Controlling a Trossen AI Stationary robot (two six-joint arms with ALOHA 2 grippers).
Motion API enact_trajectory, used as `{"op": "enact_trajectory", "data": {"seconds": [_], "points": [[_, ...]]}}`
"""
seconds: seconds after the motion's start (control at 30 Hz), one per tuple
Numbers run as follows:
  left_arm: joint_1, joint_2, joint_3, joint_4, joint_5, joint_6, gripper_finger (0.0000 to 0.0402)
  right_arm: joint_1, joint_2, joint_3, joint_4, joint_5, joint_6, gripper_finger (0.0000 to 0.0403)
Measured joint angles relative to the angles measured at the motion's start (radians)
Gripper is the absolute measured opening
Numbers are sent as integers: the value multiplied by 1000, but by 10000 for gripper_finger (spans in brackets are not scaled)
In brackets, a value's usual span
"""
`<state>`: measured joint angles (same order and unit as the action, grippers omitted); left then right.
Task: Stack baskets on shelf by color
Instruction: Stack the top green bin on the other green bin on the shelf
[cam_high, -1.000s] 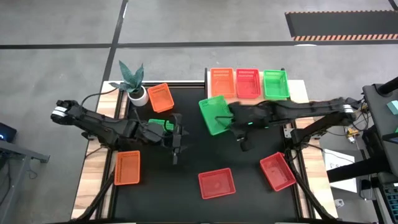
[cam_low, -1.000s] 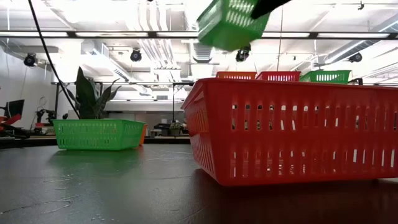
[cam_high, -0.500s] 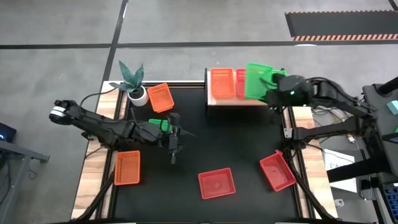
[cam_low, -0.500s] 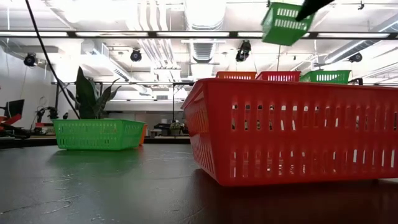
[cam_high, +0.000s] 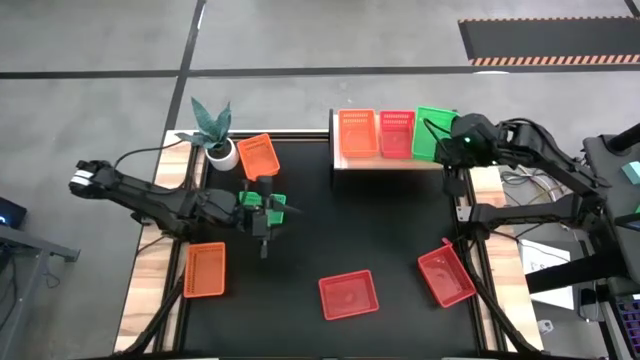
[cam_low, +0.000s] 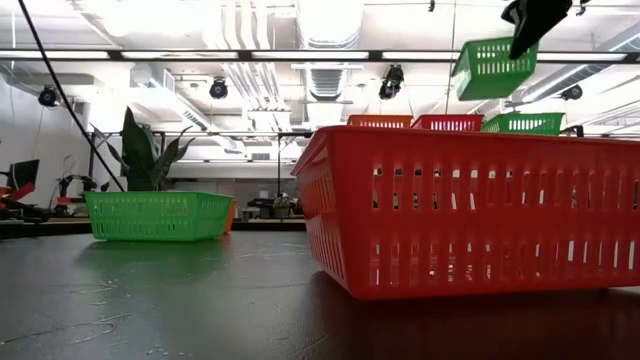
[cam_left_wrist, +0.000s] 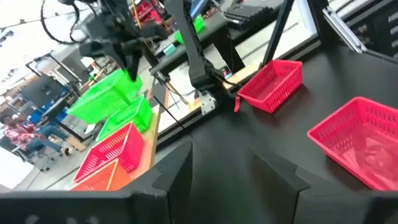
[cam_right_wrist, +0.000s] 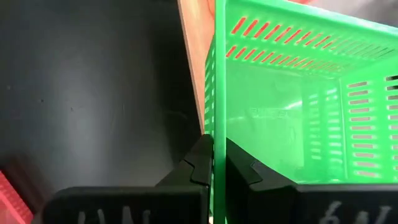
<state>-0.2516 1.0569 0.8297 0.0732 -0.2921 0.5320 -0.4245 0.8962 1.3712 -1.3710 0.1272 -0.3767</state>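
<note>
Jaws of right gripper pinch green basket rim.

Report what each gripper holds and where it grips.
The right gripper pinches a green basket by its side wall above the shelf. The left gripper holds nothing.

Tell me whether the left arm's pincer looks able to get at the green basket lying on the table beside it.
Probably yes. The left pincer is open and empty, well above the green basket on the table, with nothing between them. The right pincer is busy far off, holding another green basket over the shelf.
</note>
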Motion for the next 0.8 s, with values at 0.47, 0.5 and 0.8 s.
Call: {"op": "enact_trajectory", "data": {"seconds": [0.47,0.5,0.8], "points": [[1,-62,-51,23,0,0,130,-176,71,0,-68,63,-195,8],[1,-63,-51,24,0,0,130,-183,76,0,-80,86,-210,8],[1,-63,-51,23,0,0,130,-198,89,0,-95,128,-306,8]]}}
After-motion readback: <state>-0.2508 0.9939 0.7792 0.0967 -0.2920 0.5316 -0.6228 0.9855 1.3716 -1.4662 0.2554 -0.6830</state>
